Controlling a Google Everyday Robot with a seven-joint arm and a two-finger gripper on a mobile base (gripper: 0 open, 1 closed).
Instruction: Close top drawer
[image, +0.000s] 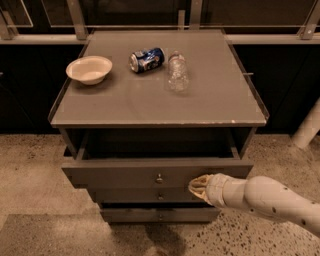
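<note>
Pushing with the gripper (199, 188), which is shut, set low against the front of the partly open top drawer (120, 172) at four o'clock from its knob (159, 178), we risk skewing the drawer until it jams, or slipping off its lower edge.

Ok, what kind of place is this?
Likely an office or lab test area: a grey drawer cabinet on speckled terrazzo-like floor, backed by dark glass partitions. The claw sits at the front of the open top drawer, right of its knob.
</note>
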